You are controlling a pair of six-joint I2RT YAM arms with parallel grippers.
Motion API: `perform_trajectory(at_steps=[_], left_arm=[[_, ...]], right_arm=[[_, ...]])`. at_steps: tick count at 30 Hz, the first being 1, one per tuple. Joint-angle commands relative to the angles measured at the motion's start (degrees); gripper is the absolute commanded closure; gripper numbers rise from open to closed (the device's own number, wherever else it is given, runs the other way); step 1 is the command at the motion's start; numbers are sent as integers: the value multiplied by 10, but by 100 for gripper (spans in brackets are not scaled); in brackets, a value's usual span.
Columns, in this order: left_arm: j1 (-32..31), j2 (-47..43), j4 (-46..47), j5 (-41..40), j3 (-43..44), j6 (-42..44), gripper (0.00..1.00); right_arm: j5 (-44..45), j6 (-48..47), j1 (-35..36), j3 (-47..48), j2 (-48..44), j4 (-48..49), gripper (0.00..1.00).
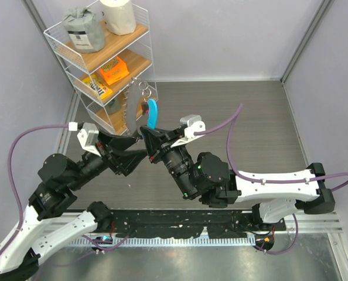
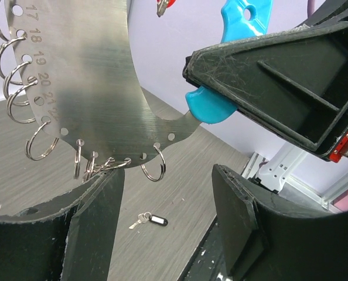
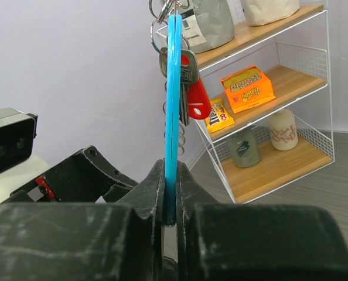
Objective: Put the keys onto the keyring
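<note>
Your right claw (image 3: 170, 190) is clamped narrow on the blue tag of the keyring (image 3: 174, 93). It holds the keyring upright, with the long axis running straight up the centre of the right wrist view. The keys (image 3: 184, 67) already on it hang near the top beside the red tag (image 3: 198, 102).

Your left claw (image 2: 168, 178) stands wide and holds nothing. Between its fingers, at the lower centre of the left wrist view, a loose key (image 2: 141, 219) with a black fob lies flat on the surface (image 2: 39, 126). Its long axis runs roughly left to right. It sits below and beyond the left claw, so the left arm looks the nearer one to fetch it.

A curved steel plate (image 2: 98, 76) with numbered holes hangs over the left finger. Split rings (image 2: 42, 140) dangle from its lower edge, and I cannot tell whether they touch the finger. The right claw crowds the upper right of that view. The shelf rack (image 3: 279, 167) stands well behind.
</note>
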Motion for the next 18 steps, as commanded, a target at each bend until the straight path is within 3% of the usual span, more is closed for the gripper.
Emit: perform_trajectory(at_steps=[1,18], left_arm=[[0,6,5,-8,23,12,35],[0,15,-2,-15,31,20,71]], right_arm=[[-5,-7,8,25,-9,28,94],[-11,-7,16,10,-22,35,94]])
